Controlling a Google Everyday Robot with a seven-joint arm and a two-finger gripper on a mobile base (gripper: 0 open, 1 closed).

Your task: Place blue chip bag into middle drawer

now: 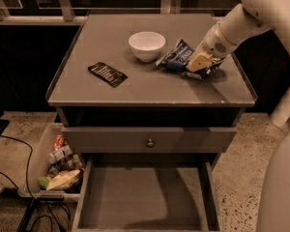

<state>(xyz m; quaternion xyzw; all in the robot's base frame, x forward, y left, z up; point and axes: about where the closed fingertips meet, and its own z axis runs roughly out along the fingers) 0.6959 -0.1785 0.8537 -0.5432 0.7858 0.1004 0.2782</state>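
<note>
Drawers come nearest: the middle drawer (135, 197) stands pulled out at the bottom, its flat grey floor bare. Above it sits a closed drawer front (106, 138) with a small round knob (150, 142). Left of the cabinet, a plastic bin (34, 163) holds mixed packets. On the tabletop (150, 88) lies a flat black packet (108, 74), then a white bowl (147, 45). Just right of the bowl lies the blue chip bag (176, 58). The gripper (199, 62) presses on the bag's right end, reaching in on the white arm (241, 21). Whether it is spread or clamped on the foil cannot be told.
</note>
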